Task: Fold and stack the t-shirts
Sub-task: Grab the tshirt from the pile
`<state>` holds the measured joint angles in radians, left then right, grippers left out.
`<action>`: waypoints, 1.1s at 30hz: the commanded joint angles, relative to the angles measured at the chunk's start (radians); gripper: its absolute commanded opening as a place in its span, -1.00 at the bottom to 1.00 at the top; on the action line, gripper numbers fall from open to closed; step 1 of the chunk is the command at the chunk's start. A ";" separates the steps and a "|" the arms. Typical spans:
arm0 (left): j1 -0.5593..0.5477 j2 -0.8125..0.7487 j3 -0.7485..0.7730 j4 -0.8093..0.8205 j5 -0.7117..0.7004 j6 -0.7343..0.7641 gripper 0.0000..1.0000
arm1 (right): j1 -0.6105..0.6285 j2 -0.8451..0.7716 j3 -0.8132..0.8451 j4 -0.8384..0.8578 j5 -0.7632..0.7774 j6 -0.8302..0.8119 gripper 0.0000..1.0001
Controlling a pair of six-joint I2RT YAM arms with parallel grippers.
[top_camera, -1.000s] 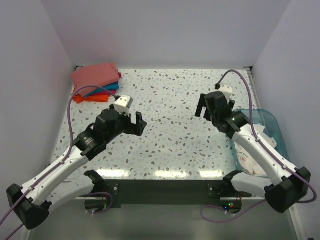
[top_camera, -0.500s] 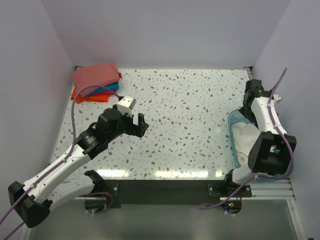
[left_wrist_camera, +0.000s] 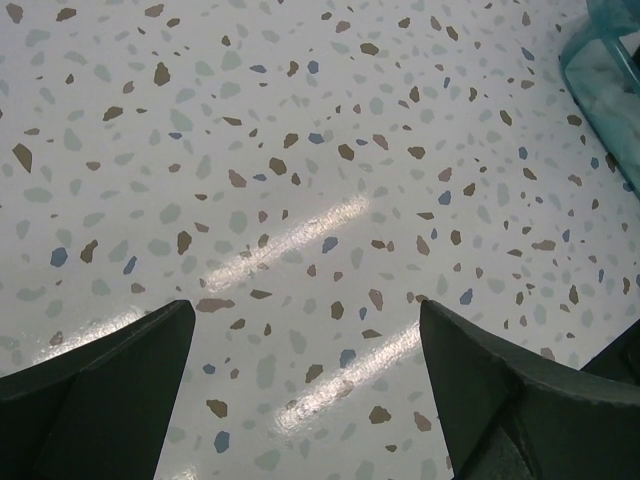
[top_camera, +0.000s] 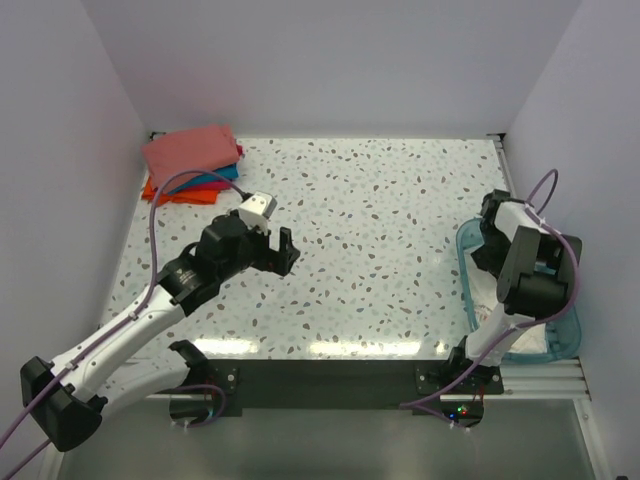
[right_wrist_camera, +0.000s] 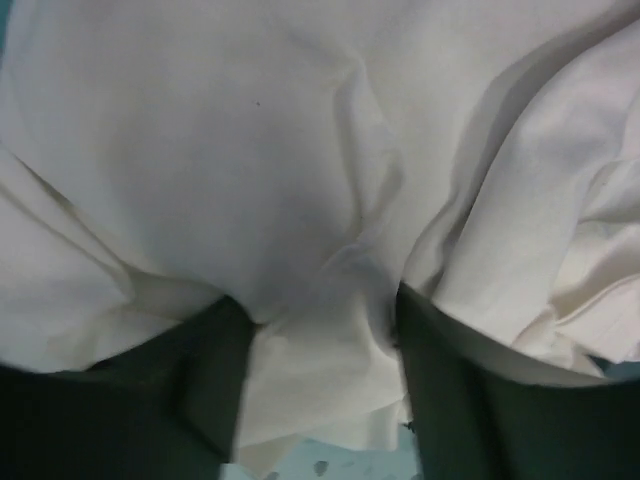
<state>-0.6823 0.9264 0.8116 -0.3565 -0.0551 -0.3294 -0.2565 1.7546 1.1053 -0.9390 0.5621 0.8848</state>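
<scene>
Two end effectors are seen at work over the speckled worktop (top_camera: 380,200). The left end effector (top_camera: 283,252) is held above bare worktop with its fingers spread wide and nothing between them. Four folded t-shirts are stacked well beyond it and to its left, in the far corner: a salmon-pink one (top_camera: 190,150) is laid on top, with a teal one (top_camera: 215,180), a magenta one and an orange one (top_camera: 175,195) showing beneath it. The right end effector (right_wrist_camera: 315,335) is lowered into the translucent teal bin (top_camera: 466,262), where the white t-shirt (right_wrist_camera: 300,150) is crumpled directly under and around it. Its fingers are parted and pressed into the cloth, and a raised fold is caught in the gap between them.
</scene>
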 commanded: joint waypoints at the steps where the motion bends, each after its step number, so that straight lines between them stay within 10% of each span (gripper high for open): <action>1: -0.003 0.008 0.008 0.047 0.015 0.001 0.99 | -0.004 -0.033 -0.021 0.052 -0.004 0.025 0.04; 7: -0.003 0.006 0.003 0.048 0.012 -0.005 0.99 | -0.003 -0.150 -0.044 0.080 -0.001 -0.009 -1.00; 24: -0.003 -0.011 0.001 0.050 -0.005 -0.010 0.99 | 0.022 -0.696 0.247 0.263 -0.546 -0.323 -1.00; 33: -0.002 -0.101 -0.020 0.033 -0.193 -0.094 1.00 | 0.605 -0.566 0.617 0.302 -0.519 -0.330 -1.00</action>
<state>-0.6823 0.8799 0.8043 -0.3546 -0.1413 -0.3641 0.1715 1.1431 1.6375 -0.7158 0.0750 0.5709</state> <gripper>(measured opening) 0.995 0.066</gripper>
